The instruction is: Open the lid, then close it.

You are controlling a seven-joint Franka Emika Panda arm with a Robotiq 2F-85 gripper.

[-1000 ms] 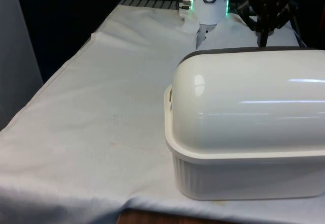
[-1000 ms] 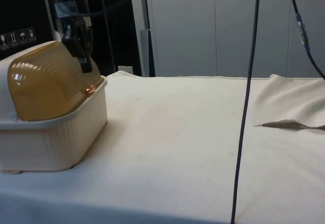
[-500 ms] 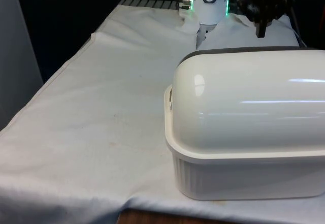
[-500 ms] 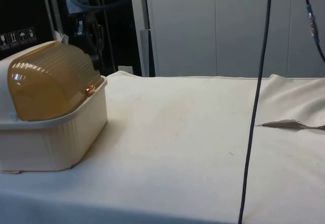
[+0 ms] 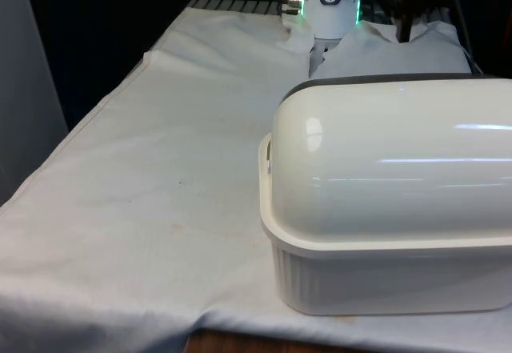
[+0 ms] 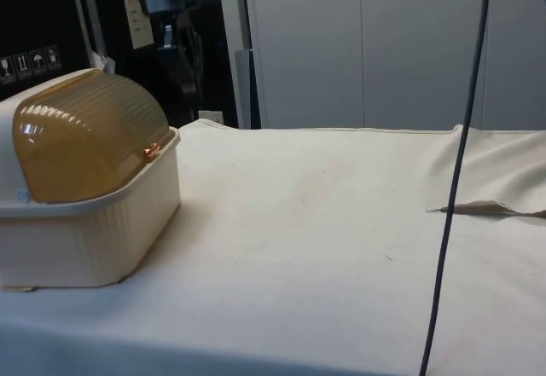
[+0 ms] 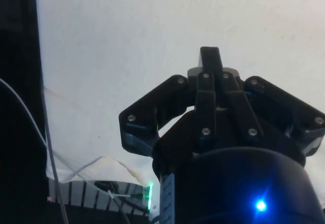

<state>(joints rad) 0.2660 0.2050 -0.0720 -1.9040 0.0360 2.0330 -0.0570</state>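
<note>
Risk: bread box [image 5: 384,201] at table's 5 o'clock, amber roll-top lid [image 6: 85,133] shut. Gripper [image 7: 209,64] fingers pressed together, empty, clear above at 12. Blind descent could glance off the dome.

A cream bread box [image 6: 94,222] with vertically ribbed walls carries a translucent amber lid [image 6: 85,133], finely ribbed; its back shell [image 5: 392,165] is glossy off-white with a dark grey top edge. The black gripper [image 5: 406,29], at twelve o'clock above it, hangs over a white cloth [image 5: 160,169] flecked with faint brownish stains.
</note>
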